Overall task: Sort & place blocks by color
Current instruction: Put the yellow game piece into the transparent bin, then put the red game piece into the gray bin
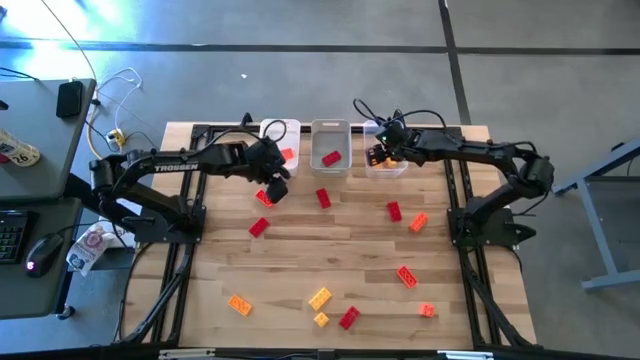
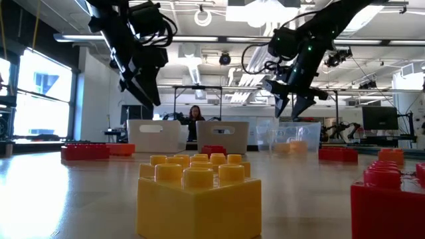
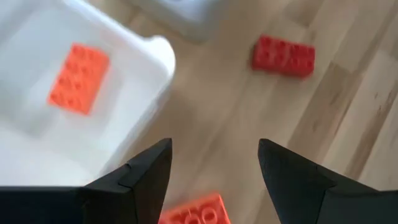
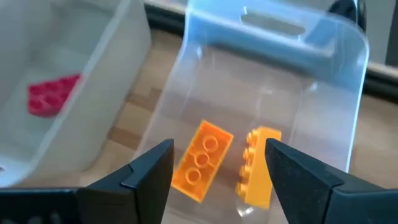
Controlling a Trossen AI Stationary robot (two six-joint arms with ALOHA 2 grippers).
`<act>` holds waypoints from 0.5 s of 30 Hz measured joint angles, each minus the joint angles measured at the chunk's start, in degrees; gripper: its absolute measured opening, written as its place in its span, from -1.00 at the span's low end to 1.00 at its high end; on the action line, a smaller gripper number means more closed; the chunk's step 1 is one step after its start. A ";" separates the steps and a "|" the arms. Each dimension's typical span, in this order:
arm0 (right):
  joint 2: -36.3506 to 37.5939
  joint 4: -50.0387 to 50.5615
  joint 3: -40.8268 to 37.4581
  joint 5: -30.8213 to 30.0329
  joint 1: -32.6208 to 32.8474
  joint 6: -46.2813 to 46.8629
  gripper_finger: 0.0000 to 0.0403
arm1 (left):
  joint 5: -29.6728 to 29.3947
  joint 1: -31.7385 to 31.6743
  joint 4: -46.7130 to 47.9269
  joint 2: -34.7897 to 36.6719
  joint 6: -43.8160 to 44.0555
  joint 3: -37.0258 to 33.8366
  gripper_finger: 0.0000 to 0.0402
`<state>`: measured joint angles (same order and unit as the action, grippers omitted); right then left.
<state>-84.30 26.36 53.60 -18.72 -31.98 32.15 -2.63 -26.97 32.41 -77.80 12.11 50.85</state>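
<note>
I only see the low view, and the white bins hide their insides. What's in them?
Observer: The left bin holds one orange-red block.
Operator: And the middle one?
Observer: The middle bin holds one red block.
Operator: Are the arms holding anything?
Observer: No. The right end effector is open above the clear bin, where two orange-yellow blocks lie; the left end effector is open beside the left bin.
</note>
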 joint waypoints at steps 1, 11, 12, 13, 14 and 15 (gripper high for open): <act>0.42 -0.29 0.00 0.00 0.08 -0.35 0.19 | 0.02 0.43 0.93 0.00 0.88 0.00 0.13; 2.37 -0.77 0.00 -0.13 1.02 -2.66 0.19 | -0.59 6.79 8.90 0.00 11.41 0.00 0.13; 2.37 -0.79 0.00 -0.13 1.07 -2.70 0.19 | -0.95 7.68 9.86 0.00 12.54 0.00 0.13; 2.37 -0.77 0.00 -0.17 1.23 -2.74 0.19 | -1.21 8.56 10.87 0.00 13.62 0.00 0.13; 2.37 -0.77 0.00 -0.37 1.34 -2.78 0.19 | -1.41 9.45 11.96 0.00 14.69 0.00 0.13; 2.37 -0.79 0.00 -0.77 1.51 -2.85 0.19 | -1.48 10.34 13.08 0.00 15.91 0.00 0.13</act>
<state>-81.93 25.56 53.60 -19.49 -30.47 29.31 -4.12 -16.62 45.49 -77.80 28.02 50.85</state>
